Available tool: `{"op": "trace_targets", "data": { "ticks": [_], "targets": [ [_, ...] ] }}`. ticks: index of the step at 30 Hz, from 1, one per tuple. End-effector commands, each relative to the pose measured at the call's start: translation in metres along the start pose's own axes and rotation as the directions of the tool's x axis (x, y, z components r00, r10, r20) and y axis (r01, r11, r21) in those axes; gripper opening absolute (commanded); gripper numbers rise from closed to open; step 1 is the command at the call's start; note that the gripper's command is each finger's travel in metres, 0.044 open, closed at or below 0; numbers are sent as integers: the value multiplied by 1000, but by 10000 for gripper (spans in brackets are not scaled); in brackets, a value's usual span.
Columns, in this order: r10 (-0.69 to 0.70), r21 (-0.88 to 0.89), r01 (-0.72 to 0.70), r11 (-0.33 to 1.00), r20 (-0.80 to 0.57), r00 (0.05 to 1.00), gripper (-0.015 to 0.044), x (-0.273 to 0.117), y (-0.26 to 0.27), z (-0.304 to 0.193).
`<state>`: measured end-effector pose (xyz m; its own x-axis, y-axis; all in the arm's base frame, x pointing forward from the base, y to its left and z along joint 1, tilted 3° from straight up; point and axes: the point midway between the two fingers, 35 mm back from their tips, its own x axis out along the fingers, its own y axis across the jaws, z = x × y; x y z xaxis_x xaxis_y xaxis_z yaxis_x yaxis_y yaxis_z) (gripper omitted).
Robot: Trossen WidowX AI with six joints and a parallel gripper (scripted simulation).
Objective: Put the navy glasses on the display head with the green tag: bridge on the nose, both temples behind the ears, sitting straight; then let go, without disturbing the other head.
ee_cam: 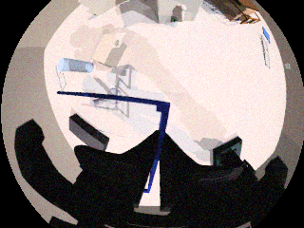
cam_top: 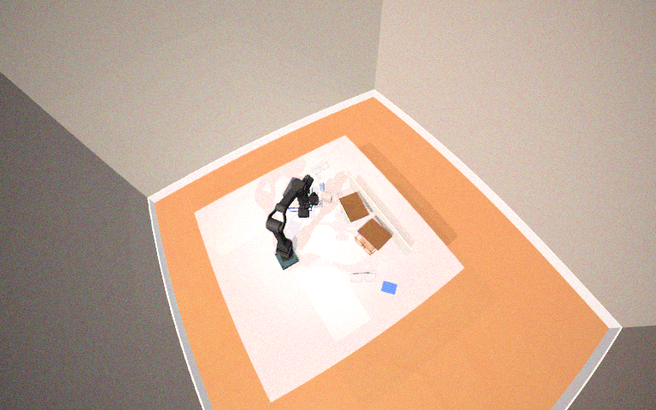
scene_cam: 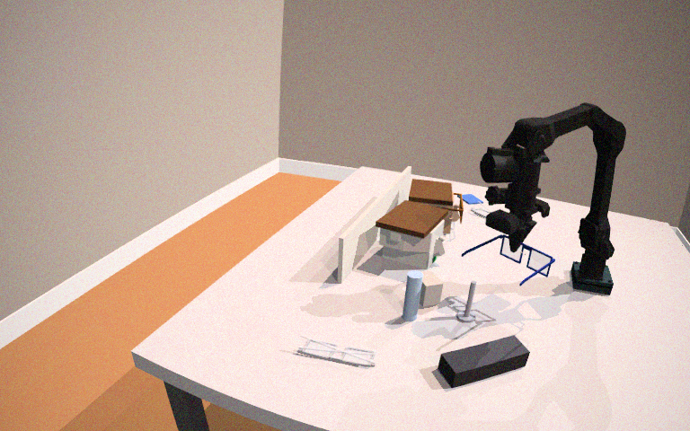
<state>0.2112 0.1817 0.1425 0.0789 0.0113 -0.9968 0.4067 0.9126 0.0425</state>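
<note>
The navy glasses (scene_cam: 527, 248) (ee_cam: 163, 124) hang in the air from my gripper (scene_cam: 516, 247) (ee_cam: 160, 134), which is shut on their front frame near the bridge. Both temples are spread open. One temple points left in the exterior view, the other toward the front. The green tag (scene_cam: 435, 259) (ee_cam: 174, 20) shows at the foot of the nearer brown-roofed booth (cam_top: 354, 207) (scene_cam: 412, 218); its head is mostly hidden. The glasses are well away from it. The other head stands under the farther brown roof (cam_top: 374, 233) (scene_cam: 430, 190) and wears orange-brown glasses (scene_cam: 461, 208).
A pale wall (scene_cam: 374, 218) runs behind the booths. A blue cylinder (scene_cam: 412, 296) (ee_cam: 76, 66), a beige block (scene_cam: 432, 290) and a thin grey post (scene_cam: 470, 299) stand between gripper and table edge. A black box (scene_cam: 483, 360) and clear glasses (scene_cam: 335, 354) lie nearer the edge.
</note>
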Motion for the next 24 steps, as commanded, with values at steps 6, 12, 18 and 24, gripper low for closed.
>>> {"op": "trace_targets", "data": {
  "ticks": [6, 12, 18, 24],
  "targets": [
    [-3, -255, 1, 967, -8, 1000, 0, 1, -7, 6],
    [-4, -430, 0, 903, -7, 1000, 0, 1, -11, 11],
    [-4, -589, -1, 808, -7, 1000, 0, 1, -15, 16],
    [-4, -729, -2, 685, -7, 1000, 0, 1, -19, 21]
  ]
}}
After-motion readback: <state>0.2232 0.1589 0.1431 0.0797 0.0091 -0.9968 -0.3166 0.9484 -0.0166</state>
